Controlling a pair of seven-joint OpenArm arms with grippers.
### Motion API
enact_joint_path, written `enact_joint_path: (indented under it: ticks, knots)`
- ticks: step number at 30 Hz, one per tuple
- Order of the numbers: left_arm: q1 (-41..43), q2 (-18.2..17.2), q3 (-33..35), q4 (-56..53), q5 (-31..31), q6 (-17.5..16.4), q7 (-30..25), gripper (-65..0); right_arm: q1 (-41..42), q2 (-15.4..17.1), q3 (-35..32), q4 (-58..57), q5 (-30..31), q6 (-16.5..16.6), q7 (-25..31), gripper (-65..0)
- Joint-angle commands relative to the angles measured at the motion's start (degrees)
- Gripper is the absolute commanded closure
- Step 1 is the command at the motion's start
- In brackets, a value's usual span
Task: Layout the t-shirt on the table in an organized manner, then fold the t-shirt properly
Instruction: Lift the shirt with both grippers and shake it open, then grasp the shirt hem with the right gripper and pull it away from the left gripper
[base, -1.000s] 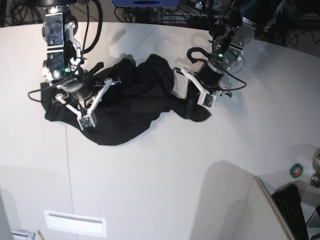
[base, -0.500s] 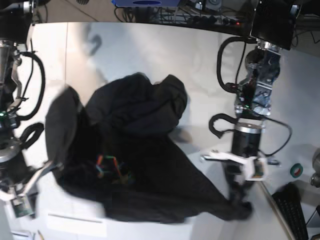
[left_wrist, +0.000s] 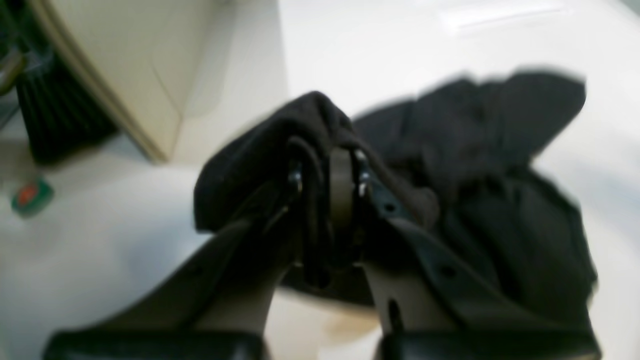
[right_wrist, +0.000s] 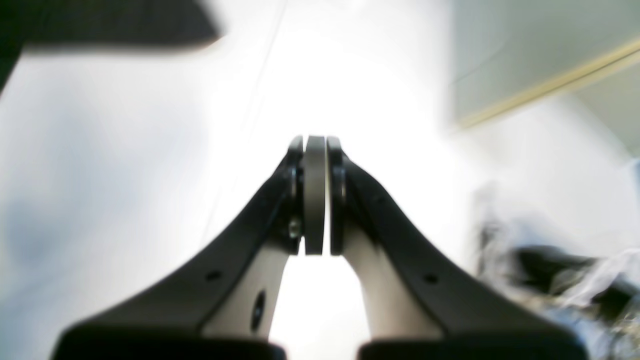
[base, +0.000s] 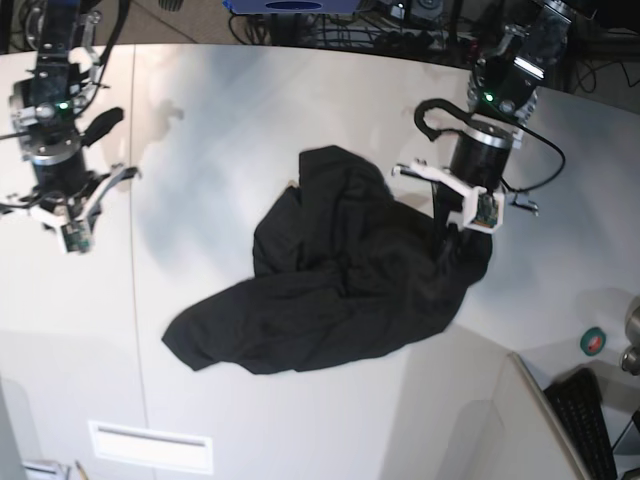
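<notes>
Laying-out step: left gripper (base: 452, 222) pinches the crumpled shirt (base: 340, 280) at mid-table (base: 300, 90); right gripper (base: 62, 222), far left, is closed on nothing. Next: spread the cloth flat.

Black t-shirt (base: 335, 285) crumpled mid-table (base: 300, 100), right edge pinched by left gripper (base: 462, 228). Right gripper (base: 68, 235) far left, well apart from fabric, jaws together, holding nothing.
</notes>
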Motion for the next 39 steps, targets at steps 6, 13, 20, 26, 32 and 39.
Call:
enact_joint_path:
  ticks: [6,13,20,26,32,39]
  knots:
    - [5.14,-0.96,0.57,-0.31,0.39,0.1,-2.0,0.0,1.25,-1.23,-9.13,-7.58,-0.04,-1.13,1.6,0.0]
    - [9.71,-1.05,-4.09,-4.71,0.39,0.1,-2.18,0.0,12.32,-1.23,-16.52,-11.27,30.99,-1.13,-17.48,0.0]
    - [11.55,-1.23,-5.93,-6.2,0.3,0.28,-2.18,0.0,28.67,1.23,-16.52,-34.92,64.4,-1.13,-23.55,-33.2]
    - [13.75,-0.96,-9.45,-6.11,0.3,0.19,-2.26,0.0,40.19,2.02,-16.61,-61.47,67.82,-1.13,-16.6,-35.9]
    - [13.75,-0.96,-9.27,-6.11,0.3,0.19,-2.26,0.0,46.43,0.79,-16.78,-75.0,67.65,-1.13,-11.06,-36.0]
    - [13.31,-0.96,-9.27,-6.11,0.3,0.19,-2.26,0.0,48.19,-2.81,-16.78,-78.96,67.56,-1.13,-11.33,-35.9]
